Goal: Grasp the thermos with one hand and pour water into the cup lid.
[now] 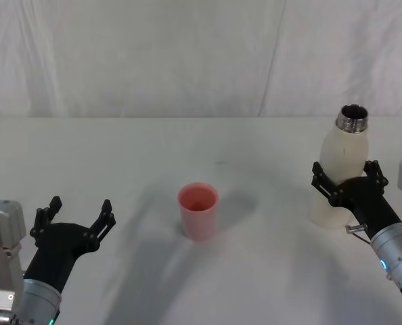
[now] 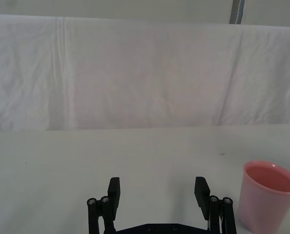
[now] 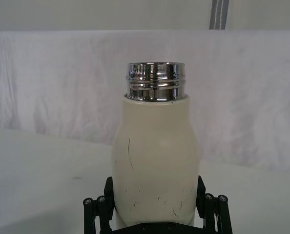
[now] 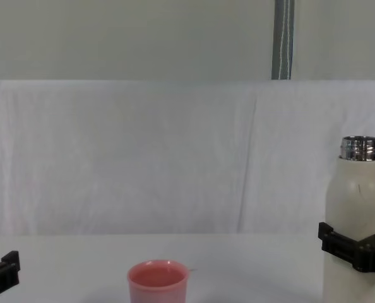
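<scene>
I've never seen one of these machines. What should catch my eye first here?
The tall cream thermos on the right, its steel neck open, standing upright on the white table with the right pincer around its body. Next, the small pink cup standing alone mid-table. The left pincer waits open at the near left, holding nothing.

Cream-white thermos (image 1: 341, 162), steel neck; pink cup lid (image 1: 199, 210)
</scene>
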### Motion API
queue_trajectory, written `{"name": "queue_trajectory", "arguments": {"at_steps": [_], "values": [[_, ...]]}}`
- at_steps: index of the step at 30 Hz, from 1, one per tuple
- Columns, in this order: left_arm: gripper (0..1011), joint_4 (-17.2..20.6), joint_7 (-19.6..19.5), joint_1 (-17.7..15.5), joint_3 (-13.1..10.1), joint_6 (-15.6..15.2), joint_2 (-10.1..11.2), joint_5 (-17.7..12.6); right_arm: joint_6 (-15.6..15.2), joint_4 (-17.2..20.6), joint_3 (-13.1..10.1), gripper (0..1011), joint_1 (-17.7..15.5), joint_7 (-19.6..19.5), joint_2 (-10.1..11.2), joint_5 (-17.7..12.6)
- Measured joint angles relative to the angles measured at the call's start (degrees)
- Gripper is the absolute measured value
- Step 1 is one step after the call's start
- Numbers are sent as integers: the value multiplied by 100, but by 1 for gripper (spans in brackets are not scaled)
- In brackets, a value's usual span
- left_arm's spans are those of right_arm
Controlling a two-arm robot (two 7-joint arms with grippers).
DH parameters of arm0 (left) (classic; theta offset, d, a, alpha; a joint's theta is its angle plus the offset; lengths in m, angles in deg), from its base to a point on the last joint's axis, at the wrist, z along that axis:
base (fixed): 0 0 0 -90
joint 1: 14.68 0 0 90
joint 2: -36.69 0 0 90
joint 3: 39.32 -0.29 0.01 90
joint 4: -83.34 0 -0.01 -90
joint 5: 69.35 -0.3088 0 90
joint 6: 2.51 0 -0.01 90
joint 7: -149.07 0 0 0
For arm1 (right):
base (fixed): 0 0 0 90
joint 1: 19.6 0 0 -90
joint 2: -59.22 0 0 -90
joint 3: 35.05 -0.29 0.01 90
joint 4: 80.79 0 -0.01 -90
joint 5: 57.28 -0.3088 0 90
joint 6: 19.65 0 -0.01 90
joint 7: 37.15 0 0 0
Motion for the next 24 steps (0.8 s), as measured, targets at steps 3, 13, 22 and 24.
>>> {"name": "queue_trajectory", "arguments": {"at_steps": [3, 13, 22, 24], "values": [[1001, 0, 0, 0, 0, 0, 0, 0, 0, -7, -14, 958, -4, -13, -15, -10], [1001, 0, 0, 0, 0, 0, 0, 0, -3, -11, -63, 958, -20, -35, -54, -48], [1001, 0, 0, 0, 0, 0, 0, 0, -17, -29, -100, 958, -19, -31, -72, -102], [1001, 0, 0, 0, 0, 0, 0, 0, -22, -30, -100, 958, -17, -30, -71, -102]]}}
